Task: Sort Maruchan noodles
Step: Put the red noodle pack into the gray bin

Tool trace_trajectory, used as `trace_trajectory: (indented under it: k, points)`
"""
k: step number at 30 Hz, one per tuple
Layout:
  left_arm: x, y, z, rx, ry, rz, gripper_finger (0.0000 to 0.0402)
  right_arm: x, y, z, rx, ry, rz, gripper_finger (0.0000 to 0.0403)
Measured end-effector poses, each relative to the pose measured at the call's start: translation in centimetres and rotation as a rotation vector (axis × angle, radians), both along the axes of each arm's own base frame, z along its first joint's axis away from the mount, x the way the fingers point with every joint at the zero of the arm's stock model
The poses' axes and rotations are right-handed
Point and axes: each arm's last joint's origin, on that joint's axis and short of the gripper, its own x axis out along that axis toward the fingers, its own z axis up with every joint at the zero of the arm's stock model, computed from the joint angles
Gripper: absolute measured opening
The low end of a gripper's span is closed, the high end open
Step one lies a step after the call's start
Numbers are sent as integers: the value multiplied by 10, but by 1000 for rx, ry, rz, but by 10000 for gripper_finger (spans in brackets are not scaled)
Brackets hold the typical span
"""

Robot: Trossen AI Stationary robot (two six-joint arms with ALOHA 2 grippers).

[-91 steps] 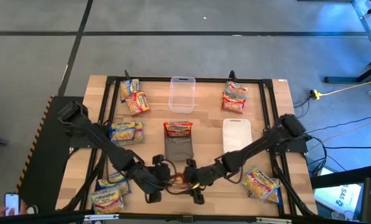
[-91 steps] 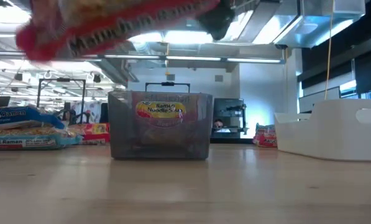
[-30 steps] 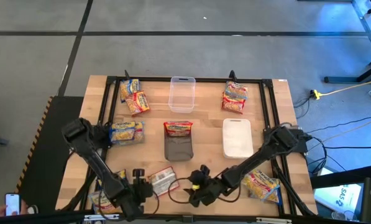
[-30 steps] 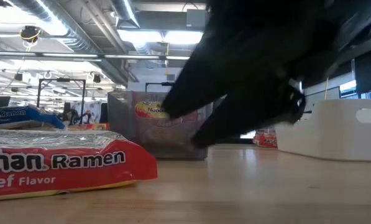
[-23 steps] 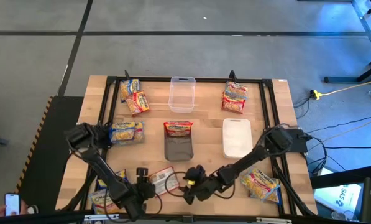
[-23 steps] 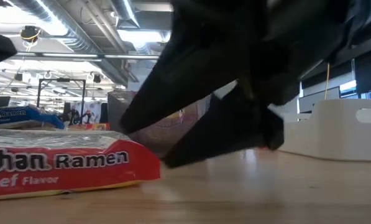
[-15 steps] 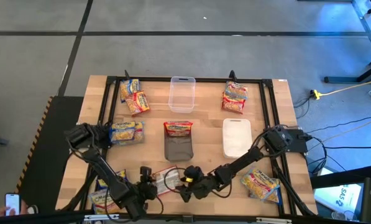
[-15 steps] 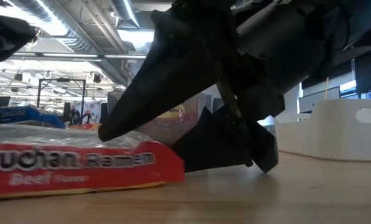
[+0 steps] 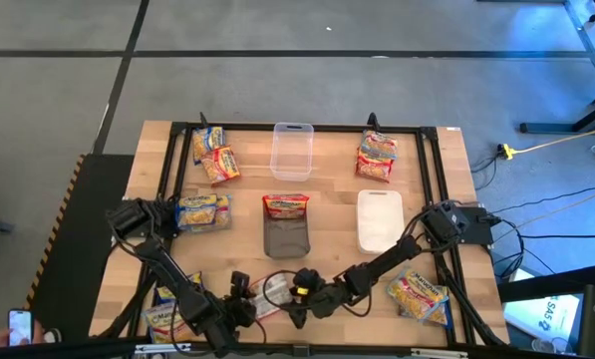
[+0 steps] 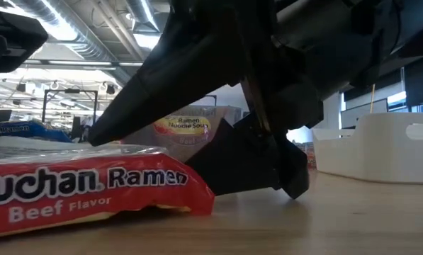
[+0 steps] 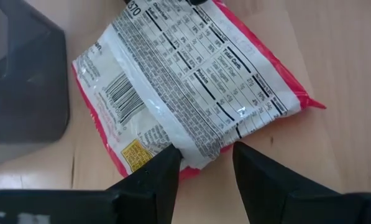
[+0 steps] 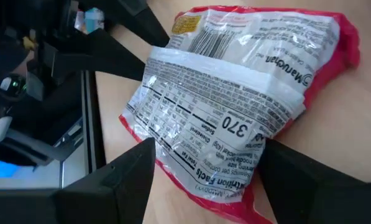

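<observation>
The red packet (image 9: pixel 268 292) has been set on the table; it is now straddled by the open right gripper (image 9: pixel 295 298) and held by the left gripper (image 9: pixel 245 298), for sorting.

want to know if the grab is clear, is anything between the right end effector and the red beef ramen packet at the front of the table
Nothing visible. The right end effector already straddles one end of the beef ramen packet, a finger on each side. The left end effector sits at the packet's opposite end. The grey container stands apart, behind the packet.

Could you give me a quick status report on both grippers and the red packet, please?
Left gripper closed on one end of red packet. Right gripper open, straddling the other end. Packet flat on the table, label down. Grey bin just beyond.
</observation>
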Motion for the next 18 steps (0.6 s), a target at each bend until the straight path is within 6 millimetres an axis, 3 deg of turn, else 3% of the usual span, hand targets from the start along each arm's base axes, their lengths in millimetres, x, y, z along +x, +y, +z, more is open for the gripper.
trace_trajectory:
  k: [8,18]
  points:
    - [1,-16,17,-25,-42,-39,143,1,5,5,38,-26,110,248]
    - [1,-19,19,63,-42,-135,143,3,4,7,92,-27,161,248]
